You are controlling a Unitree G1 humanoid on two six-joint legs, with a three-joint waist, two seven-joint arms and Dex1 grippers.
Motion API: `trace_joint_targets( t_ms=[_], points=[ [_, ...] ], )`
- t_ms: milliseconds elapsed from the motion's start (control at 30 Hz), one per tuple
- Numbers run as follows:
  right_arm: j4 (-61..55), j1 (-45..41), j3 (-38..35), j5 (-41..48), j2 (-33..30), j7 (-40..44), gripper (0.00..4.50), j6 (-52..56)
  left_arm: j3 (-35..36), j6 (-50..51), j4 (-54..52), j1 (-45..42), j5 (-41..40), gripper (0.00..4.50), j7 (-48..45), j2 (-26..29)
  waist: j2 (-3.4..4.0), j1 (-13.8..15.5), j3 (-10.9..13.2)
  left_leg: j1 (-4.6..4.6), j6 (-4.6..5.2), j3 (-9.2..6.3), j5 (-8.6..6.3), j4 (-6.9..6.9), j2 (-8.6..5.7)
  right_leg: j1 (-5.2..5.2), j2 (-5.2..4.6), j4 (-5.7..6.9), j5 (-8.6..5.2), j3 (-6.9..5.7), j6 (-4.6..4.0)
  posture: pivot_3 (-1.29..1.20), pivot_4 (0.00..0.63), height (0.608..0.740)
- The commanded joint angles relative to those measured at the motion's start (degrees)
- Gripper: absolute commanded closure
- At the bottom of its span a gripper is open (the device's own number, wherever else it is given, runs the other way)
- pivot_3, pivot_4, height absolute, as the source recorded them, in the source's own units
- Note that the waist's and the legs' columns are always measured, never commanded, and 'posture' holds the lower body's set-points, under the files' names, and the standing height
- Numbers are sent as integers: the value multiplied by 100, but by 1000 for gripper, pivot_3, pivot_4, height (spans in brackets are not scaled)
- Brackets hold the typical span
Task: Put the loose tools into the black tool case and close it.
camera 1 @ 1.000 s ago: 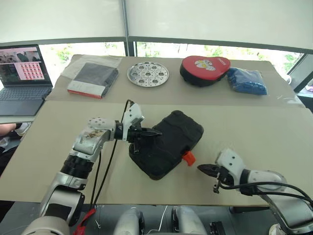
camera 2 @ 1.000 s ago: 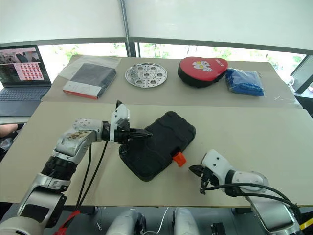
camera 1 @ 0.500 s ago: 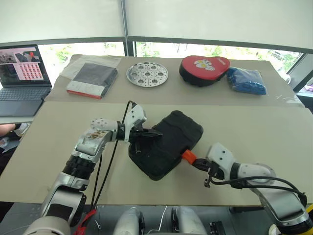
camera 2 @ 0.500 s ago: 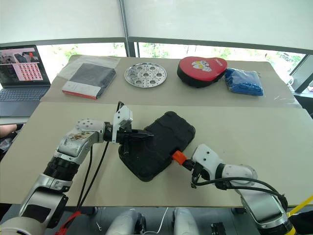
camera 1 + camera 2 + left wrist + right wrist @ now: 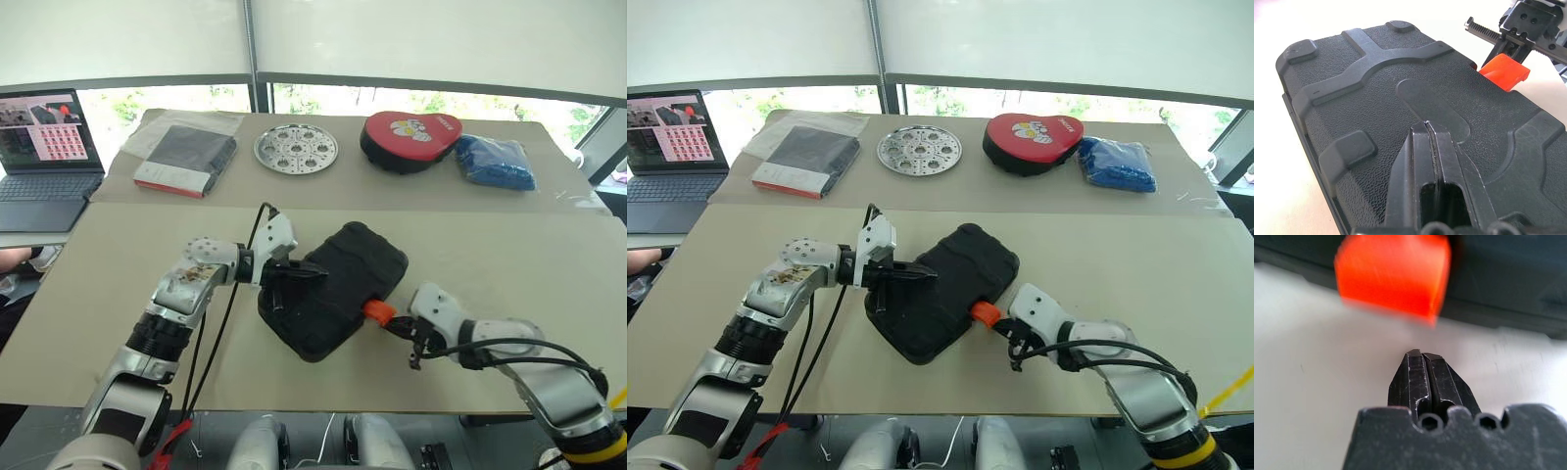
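Nearest the robot, the right gripper lies low over the pale beige worktop, its two black fingers pressed together on nothing and pointing at the small orange latch, which sits just ahead of the fingertips; whether they touch it cannot be told. That latch sticks out from the near right edge of the black hinged plastic tool case with rounded corners, which lies closed and skewed in the middle of the worktop, its ribbed, pebbled lid facing up. From the left, the left gripper reaches across the case, and its fingers are likewise closed with nothing between them, their tips resting on the lid at a smooth oval recess, as the left wrist view shows. In that same view the orange latch appears at the far edge of the lid with the right gripper just beyond it. Farther back, on a second strip of the worktop, stand a flat dark book with a red-and-white edge inside a clear bag, a round perforated metal disc, a red-topped black oval pouch with a cartoon print and a bag of blue material. At the far left an open laptop shows a lit screen.
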Motion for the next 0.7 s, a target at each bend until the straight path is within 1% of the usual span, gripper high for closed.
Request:
trace_joint_targets(
  t_ms=[33,67,167,200,300,400,467,567,700],
  points=[
    [-450,225,-807,428,-98,239,4471,-364,-174,76,37,193,116,4500,-66,71,1,-7,-1,0,0,0,0,-1,0,0,0,0,0,0,0,0,150,740],
    [-569,329,-1041,632,-113,356,4471,-363,-175,83,37,192,115,4500,-67,73,2,-11,-1,1,3,0,-2,-1,0,0,0,0,0,1,0,0,150,740],
    [-784,513,-1419,995,-158,567,4471,-331,-178,76,63,184,117,4500,-74,78,3,-15,-2,5,10,-1,-6,-1,2,3,1,2,0,1,0,0,150,740],
    [-944,543,-1586,1252,-192,643,4471,-198,-182,60,104,170,128,4500,-87,87,3,-11,-2,5,11,-1,-6,-1,3,4,1,2,0,1,0,0,150,740],
    [-1211,508,-1795,1759,-226,707,4471,72,-186,46,173,146,139,4500,-113,103,5,-18,-4,6,11,-2,-7,-1,3,4,1,4,0,2,0,0,150,740],
    [-1114,358,-1575,1640,-211,570,4471,44,-188,33,210,139,147,4500,-120,96,5,-20,-6,9,11,-2,-6,-1,5,7,1,5,0,1,-1,0,150,740],
    [-916,238,-1324,1342,-198,446,4471,-77,-192,35,217,144,149,4500,-117,95,5,-26,-7,9,11,-2,-7,-1,4,6,1,5,0,2,-1,0,150,740],
    [-703,65,-1029,1118,-131,286,4471,-119,-189,49,205,160,152,4500,-116,107,6,-29,-9,9,11,-2,-6,-1,4,6,1,5,0,1,-1,0,150,740],
    [-573,1,-786,969,-76,296,4471,-272,-166,78,182,189,146,4500,-102,133,11,-37,-12,9,11,-1,-6,-1,3,5,2,5,-1,2,-2,0,150,740]
  ],
)
